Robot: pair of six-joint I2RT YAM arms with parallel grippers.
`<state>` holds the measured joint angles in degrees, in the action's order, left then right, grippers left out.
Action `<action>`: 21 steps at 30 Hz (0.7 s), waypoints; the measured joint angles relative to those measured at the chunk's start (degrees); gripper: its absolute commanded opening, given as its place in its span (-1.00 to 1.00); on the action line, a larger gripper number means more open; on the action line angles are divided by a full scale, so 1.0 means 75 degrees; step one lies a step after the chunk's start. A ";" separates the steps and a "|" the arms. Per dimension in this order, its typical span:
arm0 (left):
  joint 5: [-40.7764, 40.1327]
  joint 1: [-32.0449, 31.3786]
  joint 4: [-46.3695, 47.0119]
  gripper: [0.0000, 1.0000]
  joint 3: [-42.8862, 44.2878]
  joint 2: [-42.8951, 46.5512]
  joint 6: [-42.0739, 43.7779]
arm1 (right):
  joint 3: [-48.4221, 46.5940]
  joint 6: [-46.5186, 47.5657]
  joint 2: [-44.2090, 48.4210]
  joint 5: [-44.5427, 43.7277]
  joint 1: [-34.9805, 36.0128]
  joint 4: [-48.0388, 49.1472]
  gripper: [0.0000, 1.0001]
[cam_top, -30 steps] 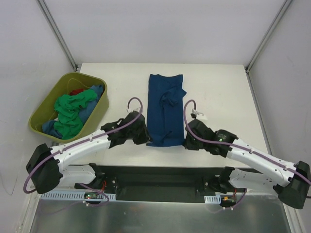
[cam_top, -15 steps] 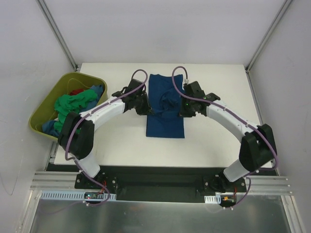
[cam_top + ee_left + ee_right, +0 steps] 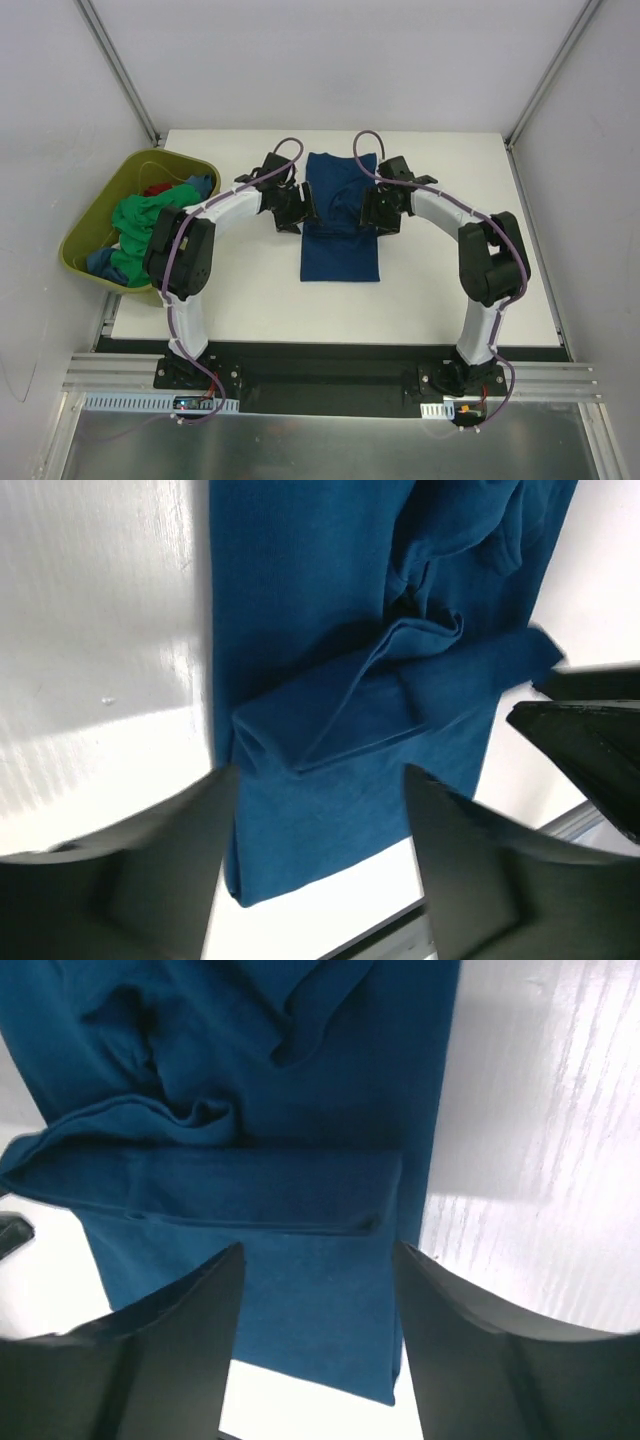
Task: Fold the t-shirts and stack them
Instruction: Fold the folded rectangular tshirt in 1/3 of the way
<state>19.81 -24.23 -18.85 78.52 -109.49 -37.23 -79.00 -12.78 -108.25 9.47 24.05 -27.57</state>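
Note:
A blue t-shirt (image 3: 340, 240) lies in a long narrow strip on the white table (image 3: 450, 290), with a bunched fold across its middle (image 3: 350, 710) (image 3: 220, 1190). My left gripper (image 3: 298, 207) (image 3: 320, 775) hovers open at the shirt's left edge, near the middle. Opposite it, at the right edge, my right gripper (image 3: 375, 212) (image 3: 320, 1250) is open too. Neither holds any cloth. More t-shirts sit crumpled in the tub: green (image 3: 145, 228), blue (image 3: 197, 187) and a bit of red (image 3: 155, 188).
The olive-green tub (image 3: 207, 225) stands at the table's left edge, partly overhanging it. Grey walls and metal posts close in the back and sides. The black fingers of the right gripper (image 3: 590, 740) show at the right of the left wrist view.
Both grippers went from the shirt's near hem up to its middle, carrying cloth, then opened and let go. The shirt's near edge now lies a little farther from the arm bases.

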 measured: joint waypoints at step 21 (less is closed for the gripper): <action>-0.0052 0.0087 -0.0169 0.99 -0.3888 0.4001 -0.0385 | 0.0965 0.0073 0.0822 0.0901 0.1119 0.1250 0.99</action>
<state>19.42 -23.57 -20.12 49.36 -79.48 -40.12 -71.77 -12.23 -102.08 16.23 32.45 -18.20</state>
